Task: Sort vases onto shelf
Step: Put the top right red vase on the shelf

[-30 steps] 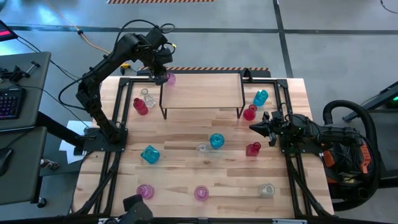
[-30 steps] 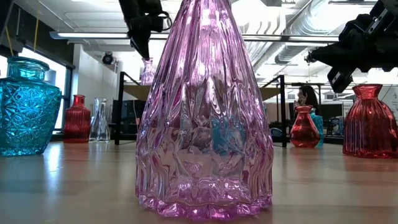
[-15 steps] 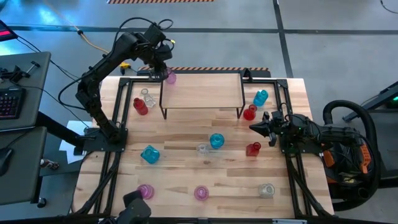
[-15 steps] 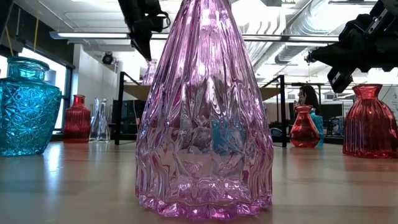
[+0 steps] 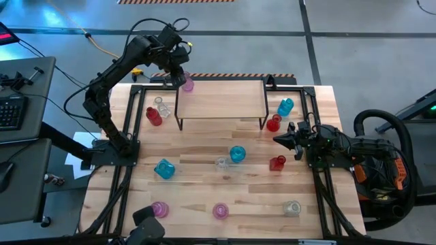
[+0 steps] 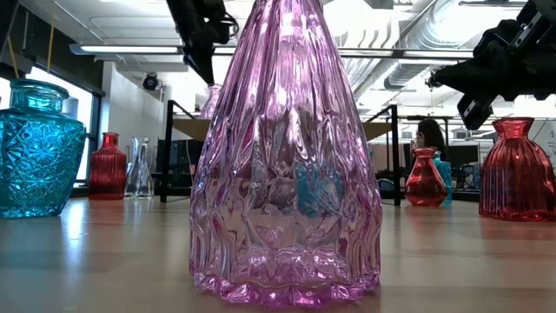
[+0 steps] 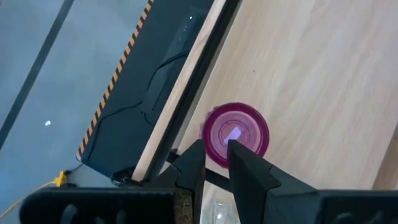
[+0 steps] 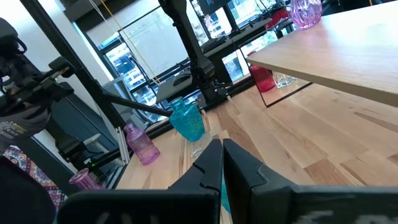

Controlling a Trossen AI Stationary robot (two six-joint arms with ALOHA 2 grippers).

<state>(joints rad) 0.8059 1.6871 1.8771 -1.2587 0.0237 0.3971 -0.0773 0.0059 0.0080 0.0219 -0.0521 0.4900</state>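
Left gripper (image 5: 178, 76) pinches the rim of a pink vase (image 5: 187, 85) at the shelf's (image 5: 221, 99) back-left corner; placing step. Next: confirm it stands, release, lift clear. Other vases remain on the bench (image 5: 204, 197). Right gripper (image 5: 278, 139) clenched, empty, waiting beside shelf.

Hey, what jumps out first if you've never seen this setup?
The left gripper holds a translucent pink glass vase at the far-left corner of the light-wood shelf on black legs. Coloured glass vases lie scattered over the slatted wooden table, while the right gripper waits, shut, beside the shelf.
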